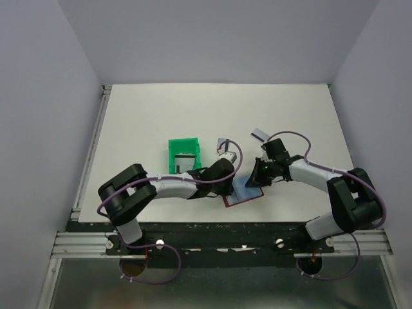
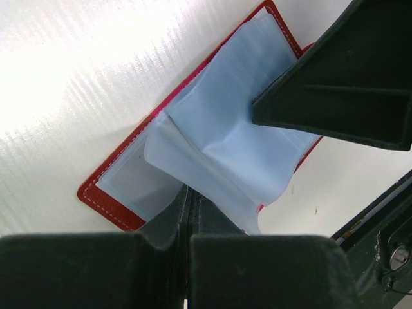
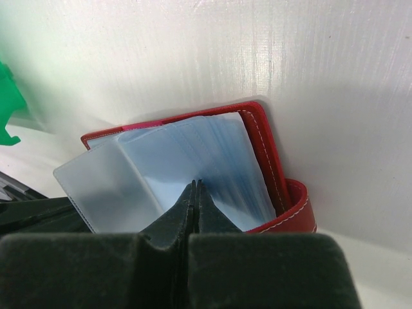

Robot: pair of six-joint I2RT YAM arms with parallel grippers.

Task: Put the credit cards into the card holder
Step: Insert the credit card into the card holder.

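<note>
Card holder [image 1: 244,191] lies open on the table [image 1: 148,116], just ahead of the arm bases, red cover down, pale blue clear sleeves fanned up. L gripper [image 2: 188,193] comes in from holder's left, jaws closed tight, pinching a lifted sleeve. R gripper [image 3: 196,185] comes in from holder's right, jaws also closed, tips against the sleeve stack; can't tell if a sleeve is caught between them. Credit cards all outside holder: card 1 [image 1: 185,161] in green tray [image 1: 172,145] to holder's left, card 2 [image 1: 223,144] and card 3 [image 1: 259,134] flat on table beyond holder.
</note>
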